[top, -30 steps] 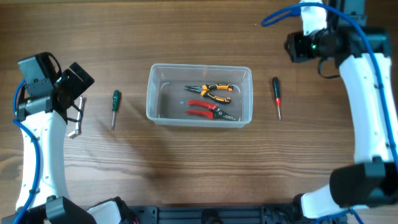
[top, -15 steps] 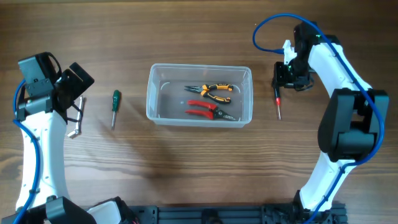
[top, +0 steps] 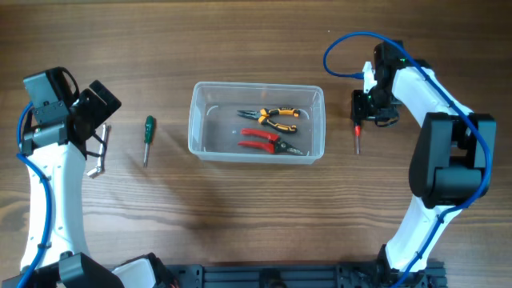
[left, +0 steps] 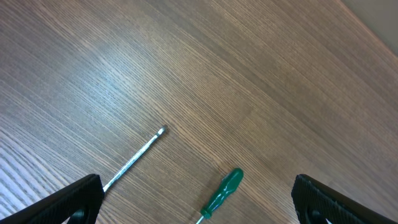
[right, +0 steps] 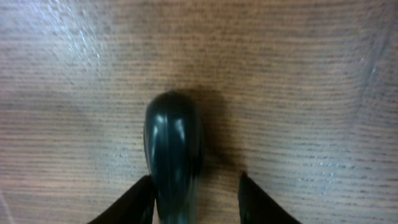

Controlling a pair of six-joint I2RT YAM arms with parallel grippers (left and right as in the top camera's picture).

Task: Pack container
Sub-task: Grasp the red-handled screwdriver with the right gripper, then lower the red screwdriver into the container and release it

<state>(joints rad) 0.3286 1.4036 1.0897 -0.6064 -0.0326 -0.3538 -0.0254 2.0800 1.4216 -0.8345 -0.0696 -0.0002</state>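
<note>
The clear plastic container [top: 256,86] stands mid-table and holds orange-handled pliers [top: 272,117] and red-handled pliers [top: 268,142]. To its right lies a screwdriver with a red and black handle [top: 357,130]. My right gripper [top: 366,110] is low over its handle. In the right wrist view the dark handle [right: 174,143] lies between the open fingers [right: 196,199], against the left finger and with a gap to the right one. A green screwdriver [top: 148,132] lies left of the container. My left gripper [top: 94,108] is wide open above it [left: 222,193].
A thin metal rod [left: 134,162] lies on the wooden table beside the green screwdriver, close to my left gripper. The right arm's blue cable [top: 344,44] loops above the table behind the container's right end.
My right arm swung in from the far right and came down over the red and black screwdriver, its fingers now around the handle. The left arm has not moved.
</note>
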